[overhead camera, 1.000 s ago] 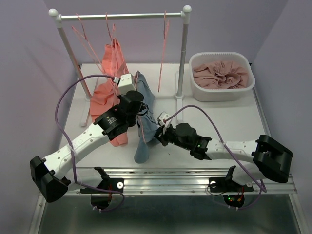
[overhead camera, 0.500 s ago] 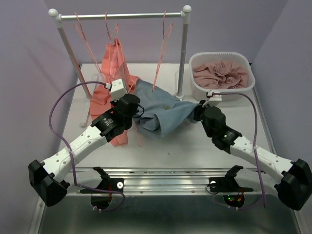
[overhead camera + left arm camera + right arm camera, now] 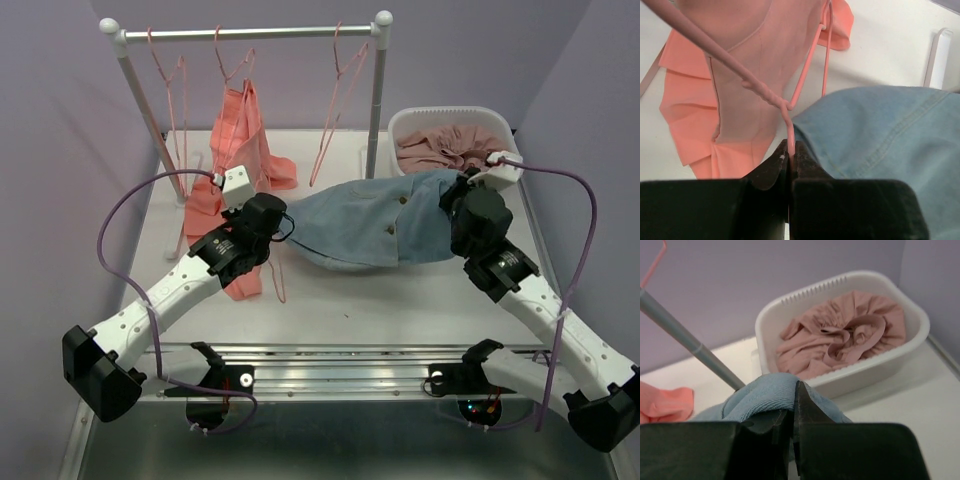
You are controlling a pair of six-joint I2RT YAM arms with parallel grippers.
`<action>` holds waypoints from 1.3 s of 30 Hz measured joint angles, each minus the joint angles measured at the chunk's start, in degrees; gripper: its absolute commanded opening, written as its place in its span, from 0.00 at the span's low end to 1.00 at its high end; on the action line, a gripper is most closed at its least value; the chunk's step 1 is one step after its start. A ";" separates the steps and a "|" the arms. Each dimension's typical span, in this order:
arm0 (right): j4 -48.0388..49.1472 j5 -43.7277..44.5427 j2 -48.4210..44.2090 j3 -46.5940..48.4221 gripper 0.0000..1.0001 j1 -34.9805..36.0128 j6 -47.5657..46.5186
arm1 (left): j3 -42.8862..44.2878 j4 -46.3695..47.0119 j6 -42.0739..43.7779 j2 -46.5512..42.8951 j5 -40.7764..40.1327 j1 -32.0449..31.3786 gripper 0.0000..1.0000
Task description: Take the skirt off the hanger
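Observation:
A blue denim skirt (image 3: 375,228) is stretched out across the middle of the table between my two grippers. My left gripper (image 3: 262,213) is shut on the wire of a pink hanger (image 3: 790,131) at the skirt's left end (image 3: 880,145). My right gripper (image 3: 466,190) is shut on the skirt's right end (image 3: 767,390) and holds it up beside the white basket (image 3: 505,170). In the left wrist view the hanger's wire (image 3: 805,75) runs up past the denim edge.
A clothes rail (image 3: 245,33) stands at the back with several pink hangers and an orange garment (image 3: 235,150) hanging to the table. Its right post (image 3: 375,110) rises just left of the basket (image 3: 765,330), which holds crumpled pink cloth (image 3: 840,345).
My right gripper has pulled the skirt's end far right and back, from mid-table to the basket. The skirt went from hanging bunched to stretched out flat. My left gripper barely moved.

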 measured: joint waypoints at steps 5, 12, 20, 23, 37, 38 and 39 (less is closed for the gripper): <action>-0.63 2.49 1.33 9.88 0.01 -0.04 -5.22 | -0.39 0.96 0.31 0.70 0.59 0.00 0.00; -0.85 4.35 10.36 25.33 0.01 -1.20 -14.80 | -1.99 2.82 1.36 0.98 1.51 0.00 0.00; -1.46 3.58 23.06 46.64 0.01 -3.23 -24.30 | -3.43 6.67 3.32 1.11 3.78 0.00 0.00; -1.38 1.92 27.08 52.59 0.01 -5.60 -25.53 | -3.76 8.11 4.28 1.27 4.39 0.00 0.00; 3.13 -4.70 56.26 91.84 0.01 -19.63 -27.67 | -5.46 11.54 6.34 1.53 5.44 0.00 0.00; 3.76 -5.46 56.26 90.53 0.01 -20.83 -27.12 | -5.62 11.63 6.49 1.53 5.55 0.02 0.00; 4.22 -6.38 56.11 89.24 0.01 -22.03 -26.10 | -5.64 11.61 6.58 1.53 5.68 0.02 0.00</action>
